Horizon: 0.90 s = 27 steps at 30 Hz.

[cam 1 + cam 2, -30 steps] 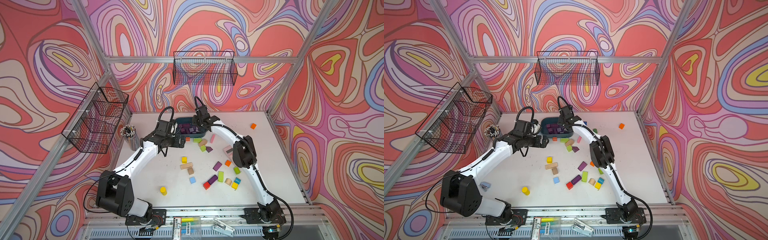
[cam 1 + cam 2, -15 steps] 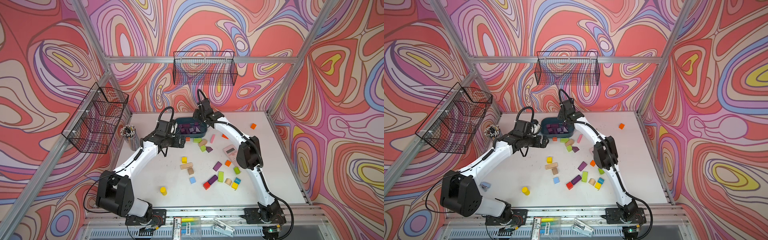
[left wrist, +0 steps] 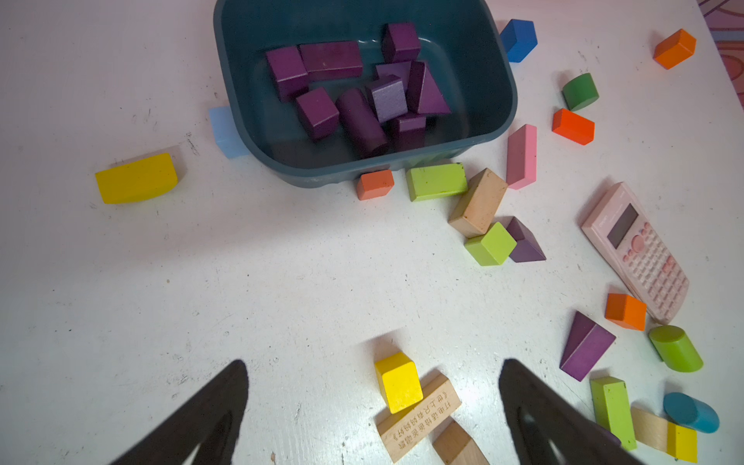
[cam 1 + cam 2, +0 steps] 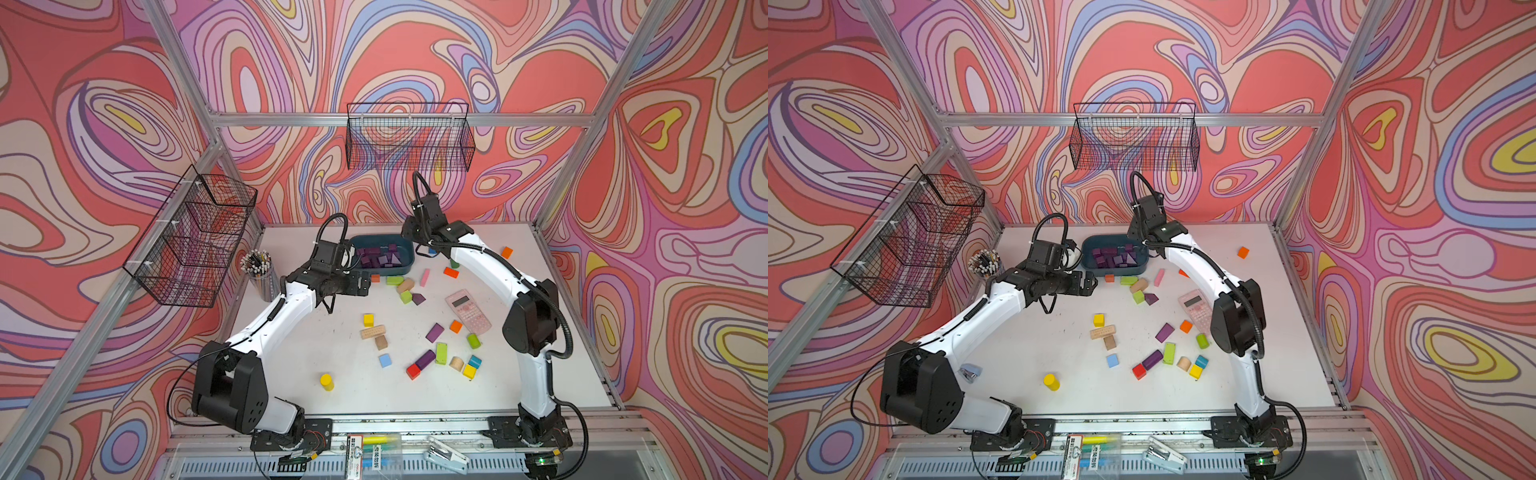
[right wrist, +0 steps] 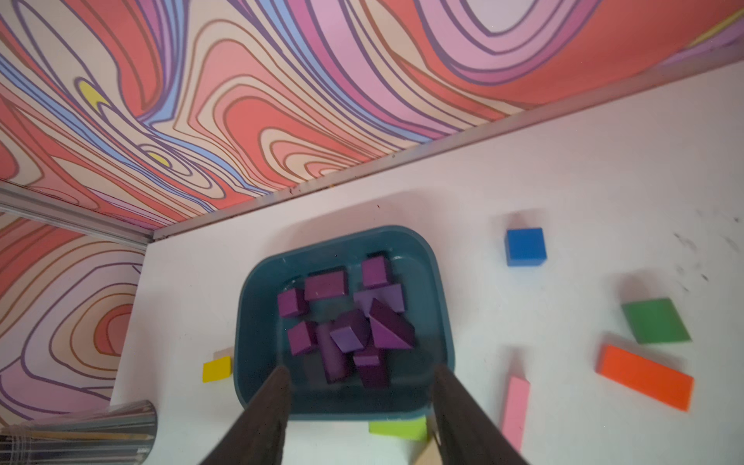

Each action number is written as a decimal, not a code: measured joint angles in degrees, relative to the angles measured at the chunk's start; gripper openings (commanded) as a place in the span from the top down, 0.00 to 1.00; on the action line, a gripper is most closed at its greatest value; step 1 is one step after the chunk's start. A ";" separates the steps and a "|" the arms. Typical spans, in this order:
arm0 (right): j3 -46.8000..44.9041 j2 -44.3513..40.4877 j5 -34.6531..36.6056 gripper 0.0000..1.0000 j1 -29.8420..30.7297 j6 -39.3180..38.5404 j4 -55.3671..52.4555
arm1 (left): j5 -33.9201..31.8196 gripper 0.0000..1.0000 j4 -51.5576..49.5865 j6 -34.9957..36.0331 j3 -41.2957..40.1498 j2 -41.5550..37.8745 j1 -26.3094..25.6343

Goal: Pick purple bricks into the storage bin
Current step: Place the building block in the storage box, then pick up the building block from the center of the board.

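The white desk is littered with coloured blocks. Both arms bend in toward its far edge. The right arm hangs over the storage bin, its jaws partly spread with nothing between them. The left arm hovers just beside the bin's near wall, its jaws spread wide and empty.

The bin sits at the back of the desk, and about ten purple bricks are heaped in it. To my eye a drop-off is finished and the next pick has not begun.

Three purple pieces lie out on the desk:
- a small wedge touching a lime cube;
- a larger wedge standing free near the pink calculator;
- a bar end-on against a red cube.

I would go for the free wedge first, since nothing crowds it. Its sloped face calls for a pinch across the flat sides. The other two need the jaws set down clear of their neighbours.
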 measured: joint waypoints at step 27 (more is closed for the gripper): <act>-25.35 -7.39 -6.38 0.43 0.15 29.94 -8.22 | 1.09 0.00 -0.68 -1.20 0.74 0.00 0.00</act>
